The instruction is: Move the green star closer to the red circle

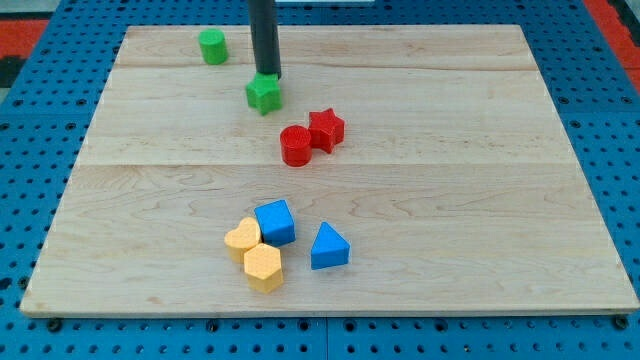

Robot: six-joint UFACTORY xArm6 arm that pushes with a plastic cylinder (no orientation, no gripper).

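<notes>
Legible text, labels, brands, numbers, signs: none. Wooden board (420,200): plain grain, unmarked. Coloured blocks: blank faces, no lettering. Blue perforated surface (30,200) around the board: holes only, no print. Dark rod (264,40) at upper centre of the frame: no marking readable

Green star (264,95) above-left of red circle (296,146)

Two green blocks: a star (264,94) and a cylinder (212,46). Two red: circle (296,146), star (326,129). Two blue: cube (275,222), triangle (328,247). Two yellow: heart (242,239), hexagon (264,267).
</notes>
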